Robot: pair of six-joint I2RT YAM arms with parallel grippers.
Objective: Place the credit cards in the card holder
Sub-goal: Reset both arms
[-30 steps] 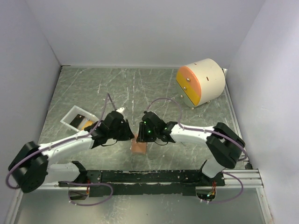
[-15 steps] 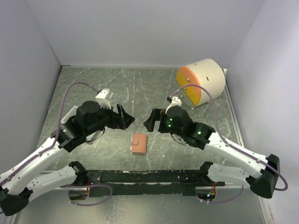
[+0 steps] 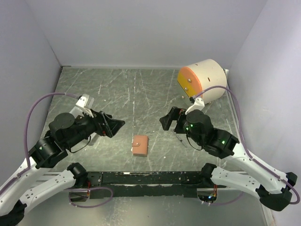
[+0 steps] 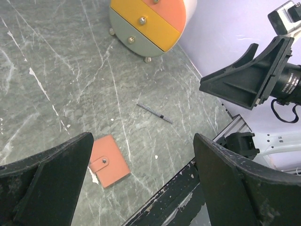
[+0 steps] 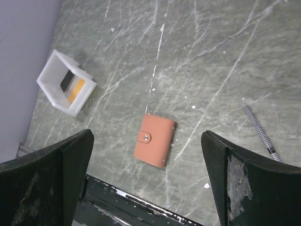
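Note:
The card holder [image 3: 139,145] is a salmon wallet lying flat on the grey marbled table, folded shut with its snap strap across it. It also shows in the left wrist view as the card holder [image 4: 109,161] and in the right wrist view as the card holder [image 5: 154,140]. My left gripper [image 3: 114,127] hangs open above and to its left, nothing between the fingers. My right gripper [image 3: 170,120] hangs open above and to its right, also empty. A dark credit card [image 5: 67,81] and an orange one [image 5: 76,89] lie in the white tray [image 5: 55,96].
A big cream cylinder [image 3: 202,82] with an orange face and small drawers stands at the back right. A thin checked pen [image 5: 260,132] lies right of the holder. The black base rail [image 3: 150,178] runs along the near edge. My left arm hides the tray in the top view.
Both grippers were closed in on the card holder a second ago. They have opened wide, risen and drawn apart, left arm to the left, right arm to the right. The holder stays on the table.

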